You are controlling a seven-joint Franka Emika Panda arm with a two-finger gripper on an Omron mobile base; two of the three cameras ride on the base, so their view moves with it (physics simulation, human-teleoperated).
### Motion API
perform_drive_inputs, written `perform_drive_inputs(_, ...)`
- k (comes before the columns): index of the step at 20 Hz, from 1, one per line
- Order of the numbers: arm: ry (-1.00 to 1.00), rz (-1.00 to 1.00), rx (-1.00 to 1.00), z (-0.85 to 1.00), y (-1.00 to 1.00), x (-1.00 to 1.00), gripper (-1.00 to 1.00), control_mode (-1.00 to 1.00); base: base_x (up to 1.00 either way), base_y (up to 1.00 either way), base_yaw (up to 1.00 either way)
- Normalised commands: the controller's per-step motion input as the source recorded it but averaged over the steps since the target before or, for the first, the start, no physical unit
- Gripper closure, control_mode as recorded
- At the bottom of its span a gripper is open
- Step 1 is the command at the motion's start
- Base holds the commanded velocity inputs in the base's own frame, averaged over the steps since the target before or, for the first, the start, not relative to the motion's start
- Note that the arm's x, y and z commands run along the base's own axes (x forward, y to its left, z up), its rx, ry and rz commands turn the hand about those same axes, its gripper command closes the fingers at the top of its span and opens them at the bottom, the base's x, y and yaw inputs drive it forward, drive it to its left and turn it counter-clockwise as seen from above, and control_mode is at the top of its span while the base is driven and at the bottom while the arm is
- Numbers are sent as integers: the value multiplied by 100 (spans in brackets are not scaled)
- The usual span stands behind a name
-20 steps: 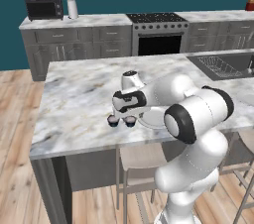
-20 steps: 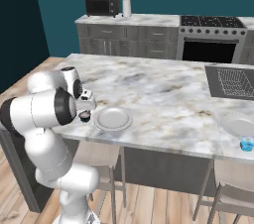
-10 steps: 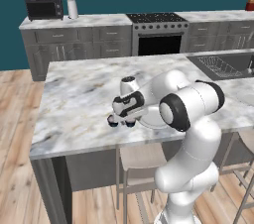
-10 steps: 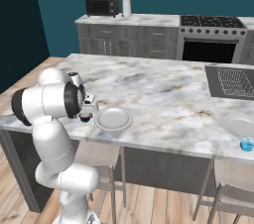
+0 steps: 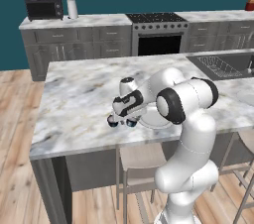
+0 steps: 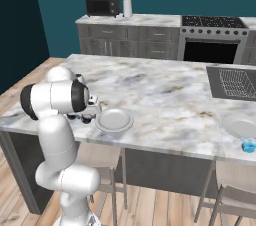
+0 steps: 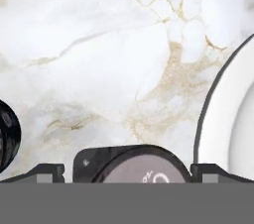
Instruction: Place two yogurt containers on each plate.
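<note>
Yogurt cup (image 7: 144,166) sat centred between the wide-open gripper (image 7: 126,172) fingers (nothing held); closing squarely, clear of the plate (image 7: 233,119), seemed wise.

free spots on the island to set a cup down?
Bare marble behind the near plate, up to the sink; that plate is bare too. Crowded at its left rim: open gripper over two yogurt cups.

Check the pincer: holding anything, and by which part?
Nothing held. The pincer is open, its fingers either side of a dark yogurt container on the counter beside the plate.
</note>
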Motion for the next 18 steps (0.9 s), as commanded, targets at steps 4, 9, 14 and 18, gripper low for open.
perform_drive_inputs(4, 0, 0, 0, -16, 0, 0, -100, -100, 0, 0, 0)
perform_drive_inputs(9, -3, 0, 0, 0, 0, -9, -100, -100, 0, 0, 0)
perform_drive_inputs(14, -8, 0, 0, 9, 0, -6, -100, -100, 0, 0, 0)
perform_drive_inputs(18, -1, 0, 0, 0, 0, 0, -100, -100, 0, 0, 0)
